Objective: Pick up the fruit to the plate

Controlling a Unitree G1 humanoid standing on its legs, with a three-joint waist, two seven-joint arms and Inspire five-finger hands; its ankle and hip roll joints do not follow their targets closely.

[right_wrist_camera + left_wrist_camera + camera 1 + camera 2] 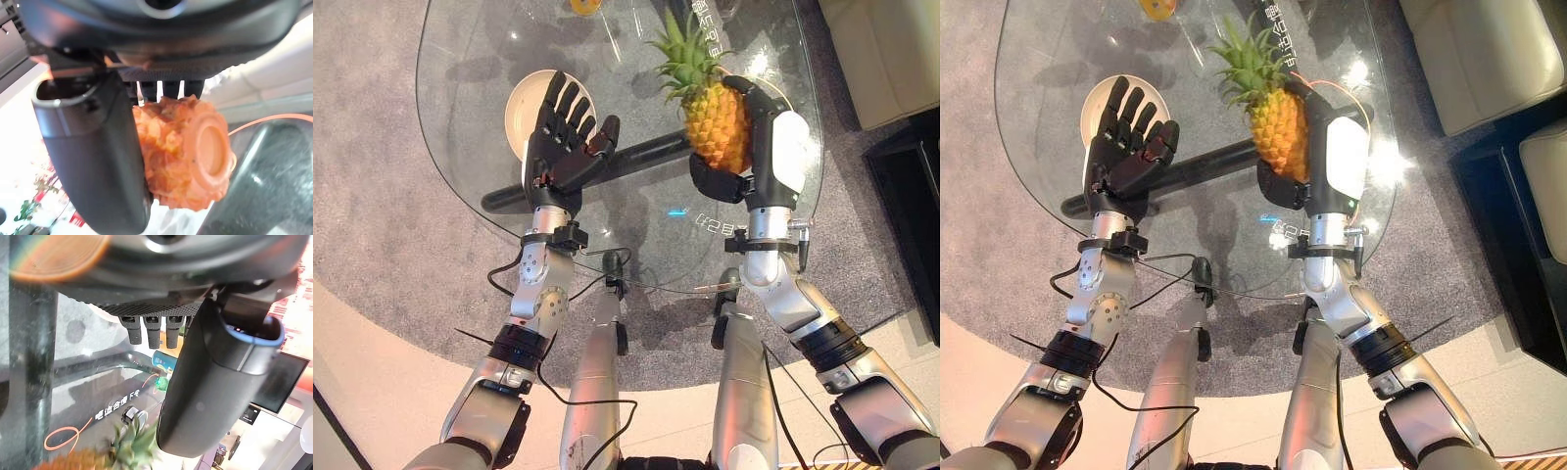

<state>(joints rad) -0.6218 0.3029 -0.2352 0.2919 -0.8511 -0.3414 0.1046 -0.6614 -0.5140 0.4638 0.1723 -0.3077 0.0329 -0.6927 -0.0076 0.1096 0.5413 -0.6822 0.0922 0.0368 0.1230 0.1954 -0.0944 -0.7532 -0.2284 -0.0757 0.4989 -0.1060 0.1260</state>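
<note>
Pineapple (715,122) up off the glass table (470,176), gripped in the right hand (759,147). Fingers wrap the fruit's far side and the thumb (717,183) presses its near side close to the base, so the body sits between them, against the palm. Crown of green leaves points away from the robot and tilts toward the plate. In the right wrist view the flat orange base of the fruit faces the camera, thumb tight beside it, fingertips just showing past the rind. Grip taken low on the body, probably to keep clear of the spiky crown and to leave the base free for setting down.

Plate (524,103) lies on the table to the pineapple's left, well apart from it, partly covered by the left hand (563,132). That hand hovers with fingers straight and spread, holding nothing; judged as waiting, though it stands over the landing spot. A small yellow fruit (584,5) sits beyond the plate at the far table edge.
</note>
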